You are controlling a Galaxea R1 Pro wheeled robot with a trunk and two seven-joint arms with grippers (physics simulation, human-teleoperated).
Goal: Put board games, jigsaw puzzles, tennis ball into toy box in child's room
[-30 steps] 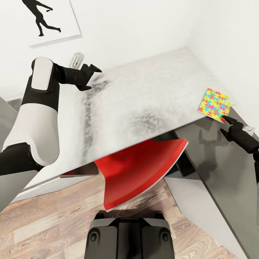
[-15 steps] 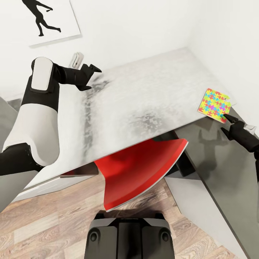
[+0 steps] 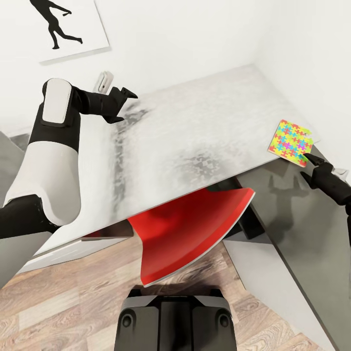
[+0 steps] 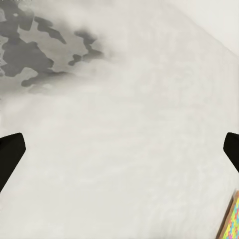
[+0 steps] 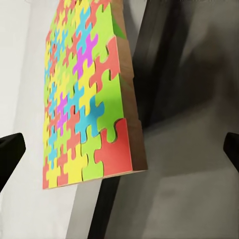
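Nearest, at the bottom centre of the head view, sits the robot's dark base (image 3: 175,319) over the wood-plank floor (image 3: 73,312), and just above it one red chair seat (image 3: 190,234) is tucked partly under the table (image 3: 195,126). One jigsaw puzzle (image 3: 291,142) lies flat at the right of the frame, on the light grey top's edge where it meets the dark grey wing (image 3: 302,219), one corner overhanging that wing. The right pincer (image 3: 309,169) hovers over the dark wing just beside the puzzle's near corner, its two fingers spread wide with nothing between them; in the right wrist view the puzzle (image 5: 87,94) fills the gap ahead. Farther, at the upper left, the left pincer (image 3: 126,103) hangs open and empty above the pale tabletop. One black silhouette picture (image 3: 63,27) hangs on the white wall beyond.
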